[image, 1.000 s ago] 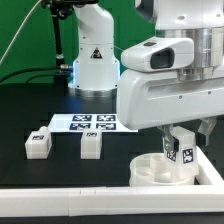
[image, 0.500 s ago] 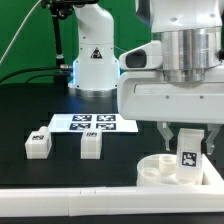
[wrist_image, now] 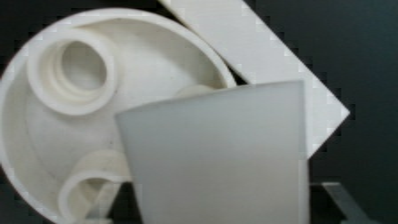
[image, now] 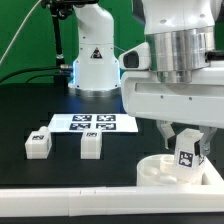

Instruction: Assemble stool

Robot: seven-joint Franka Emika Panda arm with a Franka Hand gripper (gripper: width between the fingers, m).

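Note:
The round white stool seat (image: 162, 168) lies at the front right of the black table, against the white L-shaped bar (image: 70, 195). My gripper (image: 184, 140) is above it, shut on a white block leg (image: 186, 152) with a black-and-white tag, held upright over the seat. In the wrist view the leg (wrist_image: 222, 150) fills the middle between my fingertips (wrist_image: 350, 195), with the seat (wrist_image: 98, 100) and its round sockets behind it. Two more block legs (image: 38, 142) (image: 91, 144) lie on the table to the exterior view's left.
The marker board (image: 92, 123) lies flat behind the two loose legs. The robot's white base (image: 92, 60) stands at the back. The L-shaped bar runs along the table's front edge and shows in the wrist view (wrist_image: 249, 50) beyond the seat.
My gripper with the leg has shifted slightly to the exterior view's right and turned over the seat. The loose legs have not moved, but the seat has shifted slightly to the exterior view's right.

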